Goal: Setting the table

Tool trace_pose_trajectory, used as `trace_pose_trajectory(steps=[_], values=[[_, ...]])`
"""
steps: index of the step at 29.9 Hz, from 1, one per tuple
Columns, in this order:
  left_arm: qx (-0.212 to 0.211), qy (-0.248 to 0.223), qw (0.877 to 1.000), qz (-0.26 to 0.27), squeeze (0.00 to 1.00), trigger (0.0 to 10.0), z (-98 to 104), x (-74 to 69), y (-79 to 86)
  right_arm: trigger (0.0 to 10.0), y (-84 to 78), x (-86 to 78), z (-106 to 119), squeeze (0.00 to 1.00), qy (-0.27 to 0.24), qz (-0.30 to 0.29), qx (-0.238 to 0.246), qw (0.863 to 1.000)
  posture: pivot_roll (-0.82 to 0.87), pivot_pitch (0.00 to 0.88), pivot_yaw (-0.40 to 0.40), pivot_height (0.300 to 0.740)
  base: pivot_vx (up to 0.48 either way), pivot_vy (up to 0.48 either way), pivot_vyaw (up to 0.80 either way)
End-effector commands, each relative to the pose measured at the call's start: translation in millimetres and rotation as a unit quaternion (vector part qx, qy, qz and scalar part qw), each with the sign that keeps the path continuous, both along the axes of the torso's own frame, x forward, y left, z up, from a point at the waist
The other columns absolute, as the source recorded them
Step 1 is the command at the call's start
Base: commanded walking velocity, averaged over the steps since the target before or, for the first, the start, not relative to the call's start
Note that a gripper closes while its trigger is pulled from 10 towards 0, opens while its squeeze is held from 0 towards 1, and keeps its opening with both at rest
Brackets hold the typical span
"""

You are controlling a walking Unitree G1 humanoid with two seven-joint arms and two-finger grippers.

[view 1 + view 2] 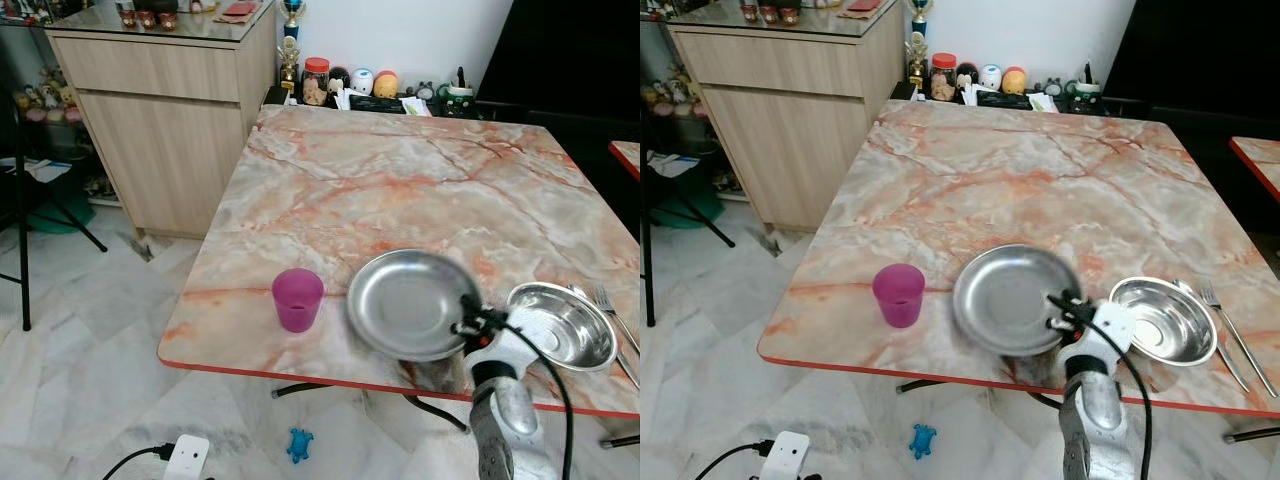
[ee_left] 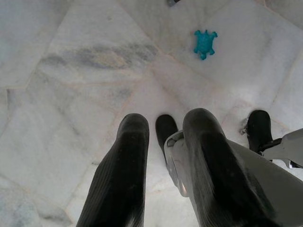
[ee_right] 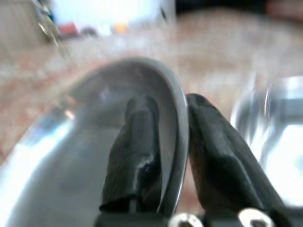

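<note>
A steel plate (image 1: pixel 405 303) hangs tilted just above the near edge of the marble table (image 1: pixel 400 180). My right gripper (image 1: pixel 466 318) is shut on the plate's right rim; in the right wrist view the rim (image 3: pixel 177 142) runs between the two black fingers (image 3: pixel 137 151). A purple cup (image 1: pixel 297 299) stands upright to the plate's left. A steel bowl (image 1: pixel 563 324) sits right of the gripper, with a fork (image 1: pixel 612 312) and another utensil beside it. My left gripper (image 2: pixel 163 156) hangs over the floor, its fingers a little apart with nothing between them.
A wooden cabinet (image 1: pixel 165 120) stands left of the table. Jars and toys (image 1: pixel 360 85) line the shelf behind the table's far edge. On the floor lies a blue turtle toy (image 1: pixel 299 443).
</note>
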State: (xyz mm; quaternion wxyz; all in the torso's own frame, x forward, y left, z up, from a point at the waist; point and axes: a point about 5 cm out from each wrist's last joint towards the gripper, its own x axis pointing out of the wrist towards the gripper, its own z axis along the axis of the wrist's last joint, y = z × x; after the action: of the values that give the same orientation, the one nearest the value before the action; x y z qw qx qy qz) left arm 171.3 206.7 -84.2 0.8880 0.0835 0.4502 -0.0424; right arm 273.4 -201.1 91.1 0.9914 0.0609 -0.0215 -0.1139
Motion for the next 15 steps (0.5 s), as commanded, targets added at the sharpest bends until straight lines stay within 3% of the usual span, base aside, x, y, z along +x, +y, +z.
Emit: trace_pose_trajectory(steps=[1,2,3,4,8,15], values=[[0.000,0.002,1.000,-0.004,0.00,10.0,-1.0,-1.6,-1.4,0.0,2.1,4.1,17.1,0.00,-0.041,0.000,-0.013,0.999,0.09,0.000,-0.077,0.740,0.000,0.000,0.00],[0.000,0.002,1.000,-0.004,0.00,10.0,-1.0,-1.6,-1.4,0.0,2.1,4.1,17.1,0.00,-0.041,0.000,-0.013,0.999,0.09,0.000,-0.077,0.740,0.000,0.000,0.00],[0.000,0.002,1.000,-0.004,0.00,10.0,-1.0,-1.7,-1.5,5.6,3.2,4.6,20.5,0.00,-0.055,-0.001,-0.003,0.998,0.10,0.000,-0.078,0.740,0.000,0.000,0.00],[0.004,0.002,1.000,-0.004,0.00,10.0,-1.2,-2.2,-1.2,10.0,5.0,6.4,26.5,0.00,-0.074,0.005,0.005,0.997,0.10,0.000,-0.078,0.740,0.000,0.000,0.00],[0.017,0.003,1.000,0.000,0.00,10.0,-1.5,-3.0,0.7,10.0,8.3,12.4,35.6,0.00,-0.093,0.020,-0.007,0.995,0.10,0.000,-0.073,0.740,0.000,0.000,0.00],[0.004,-0.008,0.997,0.078,0.00,10.0,0.8,-4.7,16.2,10.0,7.6,23.3,66.6,0.00,-0.175,0.022,0.092,0.980,0.10,0.000,-0.067,0.740,0.000,0.000,0.00]])
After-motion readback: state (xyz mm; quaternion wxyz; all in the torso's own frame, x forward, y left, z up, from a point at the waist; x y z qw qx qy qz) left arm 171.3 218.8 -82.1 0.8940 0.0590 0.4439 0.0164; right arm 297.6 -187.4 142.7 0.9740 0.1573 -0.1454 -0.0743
